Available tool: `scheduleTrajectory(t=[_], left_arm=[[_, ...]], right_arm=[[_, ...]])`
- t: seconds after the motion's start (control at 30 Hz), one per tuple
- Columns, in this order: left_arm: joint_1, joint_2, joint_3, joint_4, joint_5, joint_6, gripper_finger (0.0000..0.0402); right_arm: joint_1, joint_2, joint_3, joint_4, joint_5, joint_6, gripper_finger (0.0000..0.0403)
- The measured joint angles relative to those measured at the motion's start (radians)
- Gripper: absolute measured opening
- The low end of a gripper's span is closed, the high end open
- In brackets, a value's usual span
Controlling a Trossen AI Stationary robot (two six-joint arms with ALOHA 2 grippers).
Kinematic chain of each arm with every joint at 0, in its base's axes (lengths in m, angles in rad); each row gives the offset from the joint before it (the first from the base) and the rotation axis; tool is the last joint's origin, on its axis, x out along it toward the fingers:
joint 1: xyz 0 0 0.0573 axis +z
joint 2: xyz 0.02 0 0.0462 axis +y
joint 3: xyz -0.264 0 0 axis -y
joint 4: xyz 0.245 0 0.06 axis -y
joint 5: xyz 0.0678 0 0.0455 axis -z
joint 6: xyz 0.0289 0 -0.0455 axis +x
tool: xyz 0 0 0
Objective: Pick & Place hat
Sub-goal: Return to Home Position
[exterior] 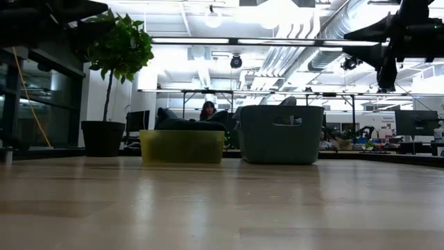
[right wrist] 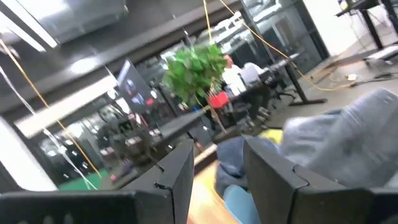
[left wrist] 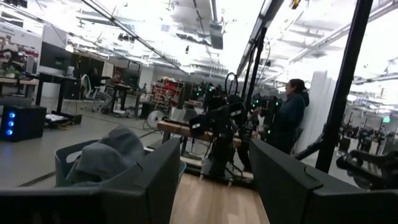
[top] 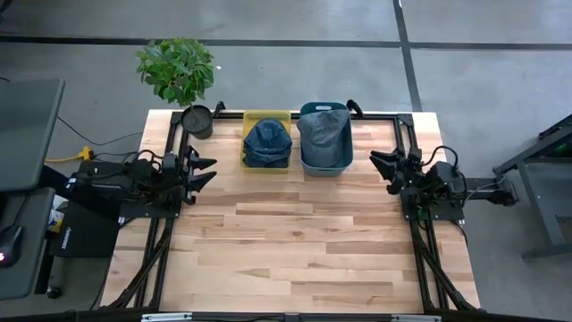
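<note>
A dark blue hat [top: 267, 141] lies in a yellow bin [top: 266, 118] at the table's far side, and a grey hat [top: 323, 132] lies in a teal bin [top: 323, 164] to its right. In the low view the yellow bin [exterior: 182, 146] and teal bin [exterior: 281, 134] stand side by side. My left gripper [top: 204, 171] hovers open at the table's left edge, raised above the wood. My right gripper [top: 382, 170] hovers open at the right edge, also raised. The grey hat [left wrist: 102, 158] shows in the left wrist view; both hats [right wrist: 351, 140] show in the right wrist view.
A potted plant [top: 181, 76] stands at the table's far left corner, next to the yellow bin. Black frame rails [top: 413, 143] run along the left, right and far edges. The bare wood [top: 295, 241] spreads over the middle and near part. A person [left wrist: 291, 121] stands beyond the table.
</note>
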Motion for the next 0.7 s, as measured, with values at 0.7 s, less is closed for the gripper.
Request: scheduleTrajectory(t=[0.7], left_arm=[[0.000,0.000,0.000,-0.103,0.088,-0.064,0.0190]], right_arm=[[0.000,0.005,-0.009,-0.233,-0.218,-0.307,0.0134]])
